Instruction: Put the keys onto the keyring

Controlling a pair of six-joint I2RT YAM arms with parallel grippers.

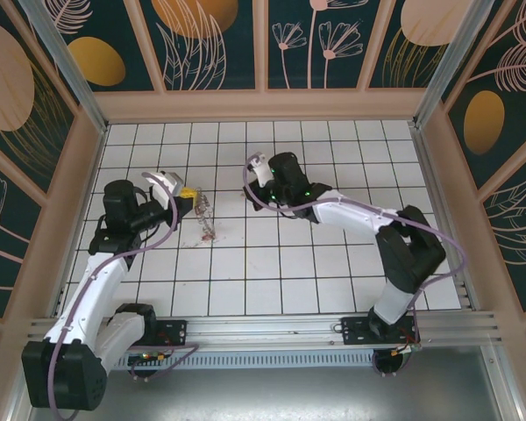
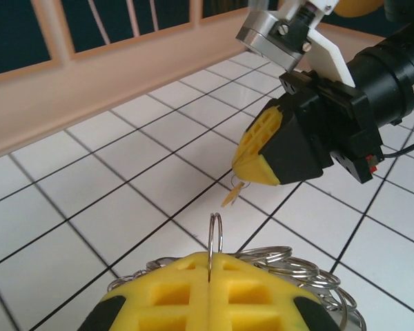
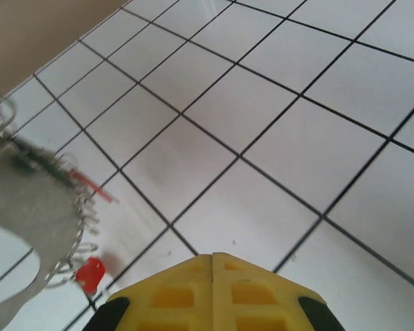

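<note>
From above, the left tool (image 1: 187, 191) holds the keyring (image 1: 207, 219), which hangs down to the tiled table (image 1: 333, 289). The right tool (image 1: 251, 168) is near it.

In the left wrist view, the left tool (image 2: 210, 293) is closed on an upright loop of the keyring (image 2: 215, 238). The closed right tool (image 2: 252, 165) pinches a small brass key (image 2: 229, 196).

In the right wrist view, the keyring (image 3: 52, 172) is blurred at the left.

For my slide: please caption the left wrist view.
Left fingers pinch a thin ring; right fingers opposite hold a small brass key.
</note>
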